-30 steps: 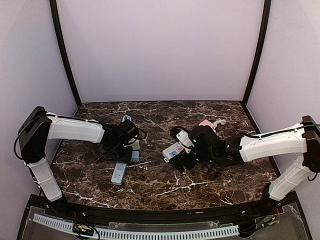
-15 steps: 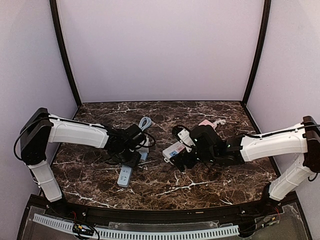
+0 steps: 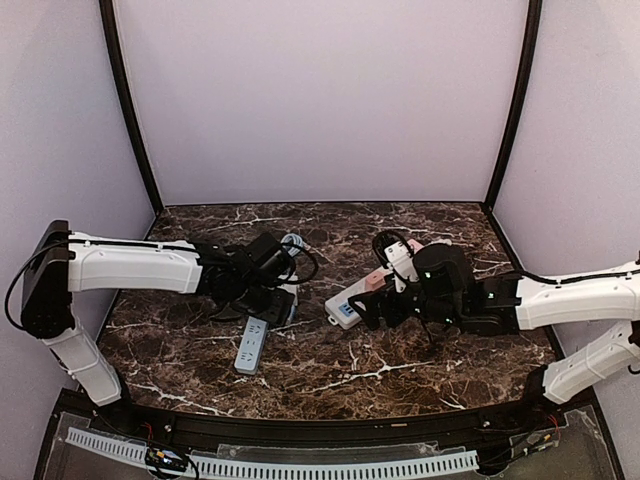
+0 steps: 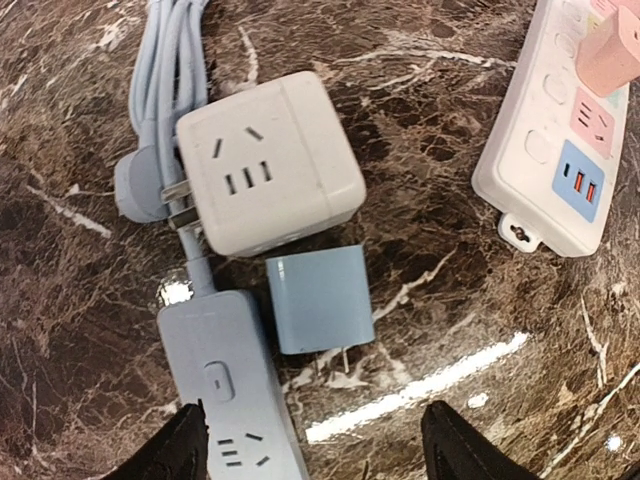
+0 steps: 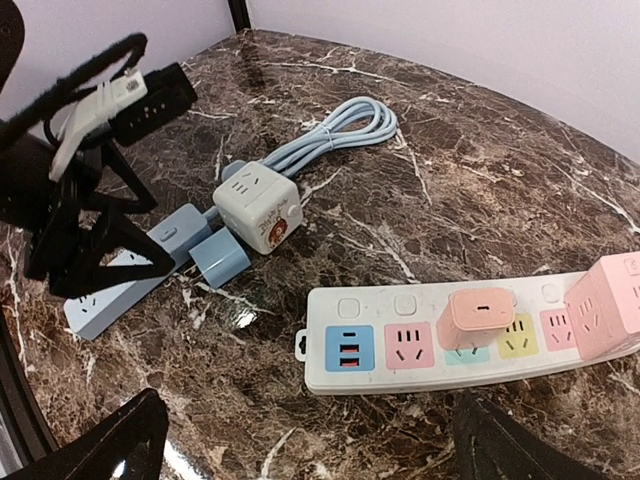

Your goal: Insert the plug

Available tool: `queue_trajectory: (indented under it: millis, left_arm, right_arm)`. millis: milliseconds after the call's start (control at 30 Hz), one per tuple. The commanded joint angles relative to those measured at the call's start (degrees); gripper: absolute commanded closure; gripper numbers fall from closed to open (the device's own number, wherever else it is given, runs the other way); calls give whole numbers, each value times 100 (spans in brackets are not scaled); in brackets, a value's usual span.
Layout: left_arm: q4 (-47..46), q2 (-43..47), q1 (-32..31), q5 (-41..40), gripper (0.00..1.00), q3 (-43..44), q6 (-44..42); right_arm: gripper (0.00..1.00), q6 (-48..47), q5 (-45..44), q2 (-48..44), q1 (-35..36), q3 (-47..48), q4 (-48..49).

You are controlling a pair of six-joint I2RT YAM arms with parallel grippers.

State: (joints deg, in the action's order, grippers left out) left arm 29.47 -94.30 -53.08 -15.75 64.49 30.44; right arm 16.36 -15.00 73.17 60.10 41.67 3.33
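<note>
Fingers [image 4: 185,452] spread and holding nothing, the left gripper [image 4: 318,455] hangs released over the dark marble table [image 4: 470,300]. By its left fingertip lies one end of a blue strip [image 4: 225,395], flat on the table. Just ahead of the gap between the fingertips rests the blue plug [image 4: 320,298], loose and on its side, touching neither finger and sitting right beside the strip's end. Directly beyond it stands a white cube [image 4: 265,160] with sockets on its upper face and prongs jutting from its left side. A pale blue cable [image 4: 170,70] is bundled further ahead on the left, its own plug head against those prongs.

Off to the right of this gripper, well apart from the blue plug, lies a white strip [image 5: 372,300] with coloured sockets. The right gripper [image 5: 310,440] hovers near it, jaws wide apart and empty, the strip lying crosswise just ahead of the fingertips. A small pink plug [image 5: 475,318] sits seated in the strip ahead and to the right of the gap, and a larger pink cube [image 5: 610,300] occupies the end further right. From this gripper, the blue plug is ahead and to the left, past the strip's near end.
</note>
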Motion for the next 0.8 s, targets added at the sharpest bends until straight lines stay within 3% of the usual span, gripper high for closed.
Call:
queue_trajectory:
  millis: [0, 767]
  left_arm:
    - [-163, -424, -64, 36, 30, 283, 248]
    - [-208, -1619, -71, -468, 45, 897, 429]
  right_arm:
    - [1, 364, -240, -165, -21, -80, -8]
    - [1, 317, -248, -48, -20, -45, -149]
